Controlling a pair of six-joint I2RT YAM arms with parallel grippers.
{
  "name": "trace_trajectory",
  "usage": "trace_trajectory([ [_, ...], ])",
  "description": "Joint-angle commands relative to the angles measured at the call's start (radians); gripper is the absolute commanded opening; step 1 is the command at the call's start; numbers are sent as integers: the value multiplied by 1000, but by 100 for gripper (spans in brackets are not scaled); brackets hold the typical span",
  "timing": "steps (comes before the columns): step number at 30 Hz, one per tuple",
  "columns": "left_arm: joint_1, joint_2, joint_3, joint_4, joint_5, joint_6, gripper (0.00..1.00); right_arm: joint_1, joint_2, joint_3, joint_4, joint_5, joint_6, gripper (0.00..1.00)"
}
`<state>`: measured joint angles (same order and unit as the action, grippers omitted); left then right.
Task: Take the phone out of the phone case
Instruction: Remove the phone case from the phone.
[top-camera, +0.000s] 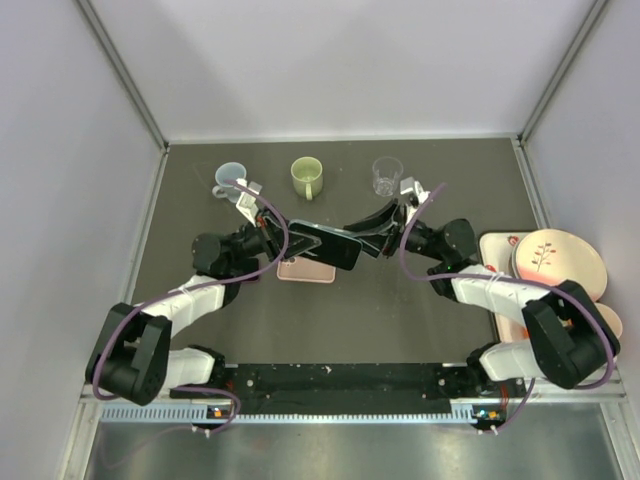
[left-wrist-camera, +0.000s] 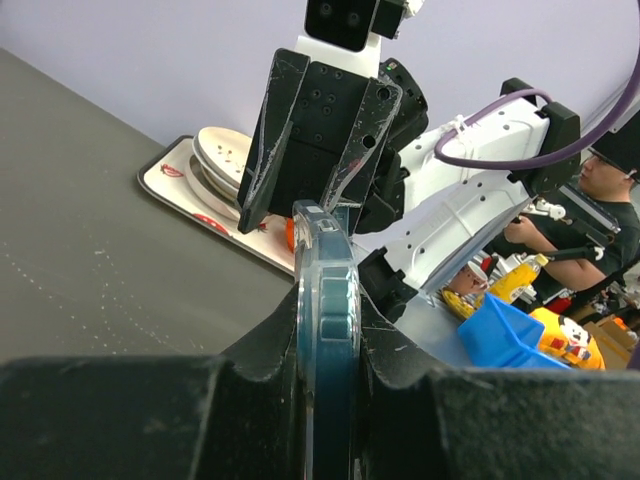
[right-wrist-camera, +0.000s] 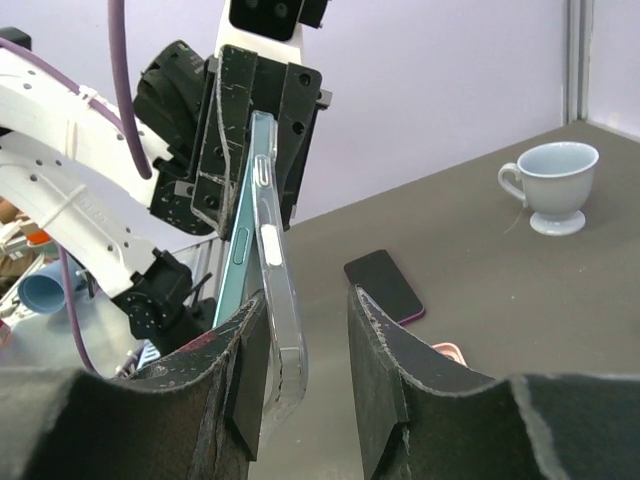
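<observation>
A teal phone in a clear case is held above the table's middle between both grippers. My left gripper is shut on it; in the left wrist view the phone stands edge-on between the jaws. My right gripper is at the other end. In the right wrist view its jaws are open around the corner of the clear case. The case lies against the left pad and has come away from the teal phone at that end.
A dark phone with a pink edge lies flat on the table under my left arm. A pale blue cup, a green mug and a glass stand at the back. A tray with plates is at the right.
</observation>
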<state>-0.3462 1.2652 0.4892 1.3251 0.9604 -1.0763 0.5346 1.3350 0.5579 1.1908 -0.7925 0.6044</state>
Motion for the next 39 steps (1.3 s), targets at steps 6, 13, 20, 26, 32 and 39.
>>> trace_trajectory([
  [6, 13, -12, 9, 318, -94, 19, 0, 102, 43, 80, 3, -123, 21, 37],
  [13, 30, -24, 8, 313, -94, 6, 0, 111, 76, 115, -47, -305, -6, 37],
  [20, 53, -33, 5, 310, -98, -1, 0, 136, 95, 119, 1, -395, 26, 33],
  [26, 53, -27, 2, 298, -101, 4, 0, 199, 127, 142, 25, -418, 46, 15],
  [32, 53, -15, -5, 280, -111, 19, 0, 199, 122, 139, 47, -396, 74, 0],
  [39, 55, -6, -9, 212, -111, 68, 14, 168, 113, 122, 93, -369, 121, 0],
])
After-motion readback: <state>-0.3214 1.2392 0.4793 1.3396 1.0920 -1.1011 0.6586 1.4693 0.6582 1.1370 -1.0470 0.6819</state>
